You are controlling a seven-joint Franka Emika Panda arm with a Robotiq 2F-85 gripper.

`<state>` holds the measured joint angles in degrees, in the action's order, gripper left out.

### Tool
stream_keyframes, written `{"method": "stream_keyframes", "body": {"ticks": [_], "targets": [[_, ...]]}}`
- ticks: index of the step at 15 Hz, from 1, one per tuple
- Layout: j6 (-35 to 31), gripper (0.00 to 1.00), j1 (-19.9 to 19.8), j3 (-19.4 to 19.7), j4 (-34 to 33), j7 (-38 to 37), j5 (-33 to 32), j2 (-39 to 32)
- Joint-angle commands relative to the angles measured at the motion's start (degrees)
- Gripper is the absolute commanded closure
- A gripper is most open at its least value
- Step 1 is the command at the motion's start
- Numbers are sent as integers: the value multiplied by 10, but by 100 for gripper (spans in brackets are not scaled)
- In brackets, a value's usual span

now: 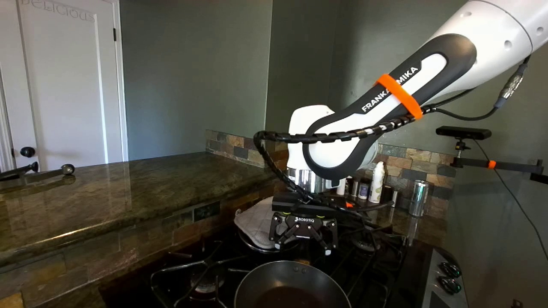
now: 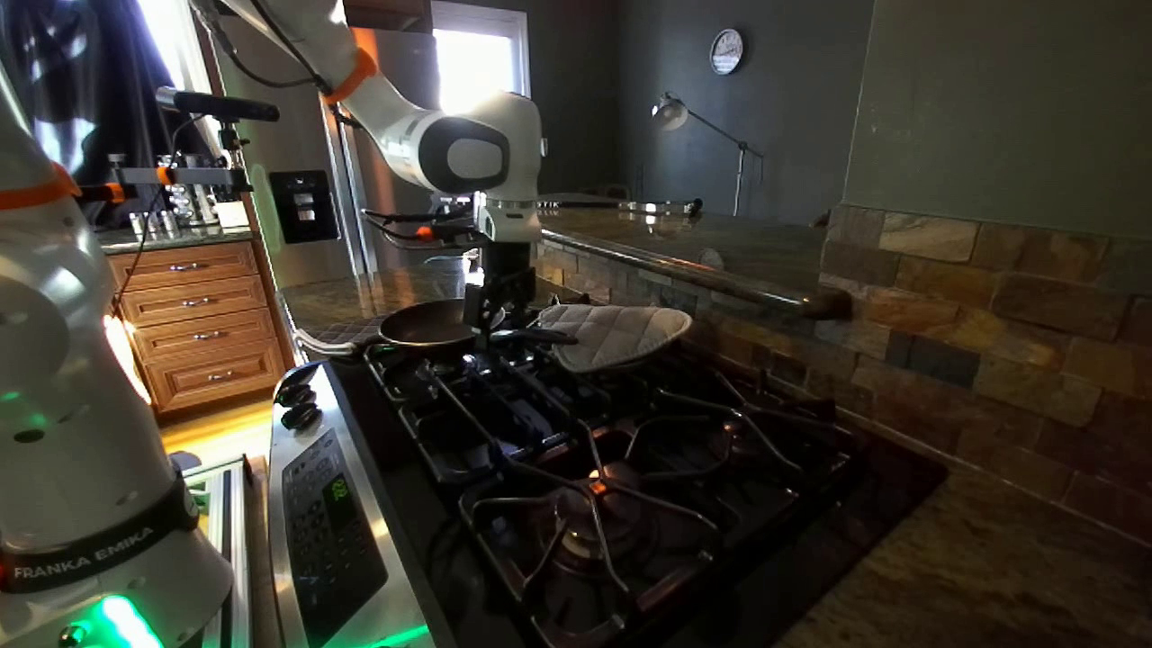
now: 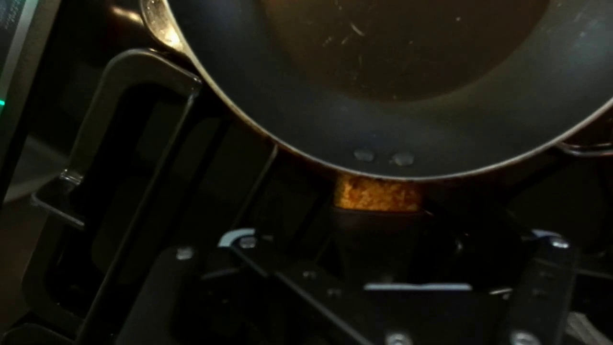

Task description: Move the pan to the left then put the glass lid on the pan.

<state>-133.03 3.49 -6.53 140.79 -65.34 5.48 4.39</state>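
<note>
The frying pan sits on the stove, at the far end in an exterior view, its dark grey inside facing up and its rim reaching over the iron grate. From two rivets near the rim the handle, brown at its root, runs out under the claw. The claw's fingers stand spread wide, apart from the pan's rim; in the wrist view the handle passes between them, though I cannot tell whether either finger touches it. Close by, partly behind the claw in an exterior view, a whitish quilted pad lies on a round, dark-rimmed thing that it mostly hides; whether that is the glass lid I cannot tell. A dark quilted cloth with a pale edge lies just beside the pan, away from the pad. Farther along the stove is a burner, with the control panel down the stove's edge. Beyond the pad rises a stone counter, and by the tiled wall stand a white bottle and a steel canister.
</note>
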Motion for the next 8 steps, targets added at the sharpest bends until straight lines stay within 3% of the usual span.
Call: {"method": "stream_keyframes", "body": {"ticks": [1,5,8], "targets": [[25,0,-4,7,-1,0,-17,37],[47,0,-12,12,-16,32,-27,67],[45,0,-24,19,-36,115,-83,73]]}}
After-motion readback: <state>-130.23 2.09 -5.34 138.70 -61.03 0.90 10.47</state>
